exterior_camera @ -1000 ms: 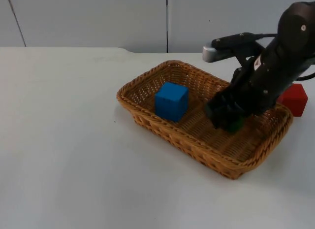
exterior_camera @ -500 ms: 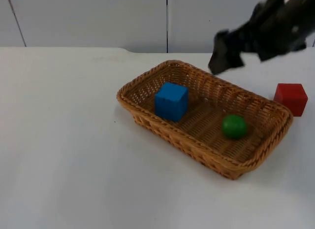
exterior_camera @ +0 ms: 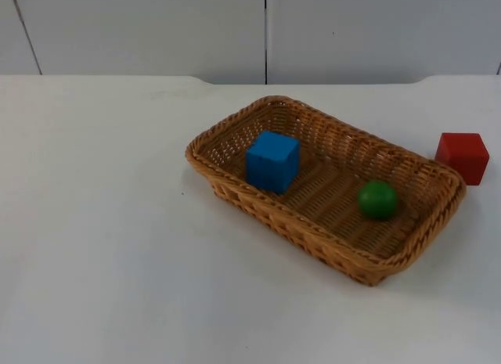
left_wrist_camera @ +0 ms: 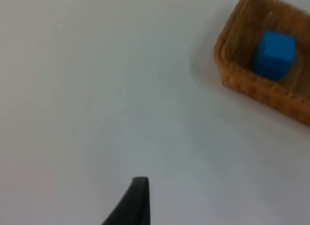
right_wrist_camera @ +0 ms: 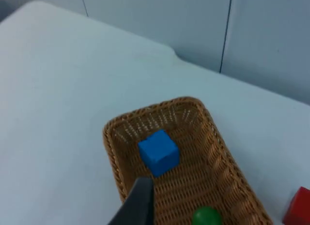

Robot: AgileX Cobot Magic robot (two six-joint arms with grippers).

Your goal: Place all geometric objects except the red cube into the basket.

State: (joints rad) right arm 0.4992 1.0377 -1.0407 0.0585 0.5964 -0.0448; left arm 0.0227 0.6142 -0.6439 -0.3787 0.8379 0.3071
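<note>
A wicker basket (exterior_camera: 235,120) lies at the table's middle right. Inside it a blue cube (exterior_camera: 272,160) rests at the left end and a green ball (exterior_camera: 377,200) lies loose toward the right end. A red cube (exterior_camera: 463,156) stands on the table just beyond the basket's right end. My right gripper (right_wrist_camera: 138,205) hovers high above the basket (right_wrist_camera: 110,157), looking down on the blue cube (right_wrist_camera: 159,152), green ball (right_wrist_camera: 207,217) and red cube (right_wrist_camera: 299,208). My left gripper (left_wrist_camera: 135,205) waits over bare table, well away from the basket (left_wrist_camera: 252,87) and blue cube (left_wrist_camera: 275,54).
White table (exterior_camera: 102,223) spreads wide to the left of and in front of the basket. The grey partition wall (exterior_camera: 156,27) closes off the far edge.
The right gripper let go of the green ball in the basket, then rose up and back out of the top view. The ball settled slightly to the right.
</note>
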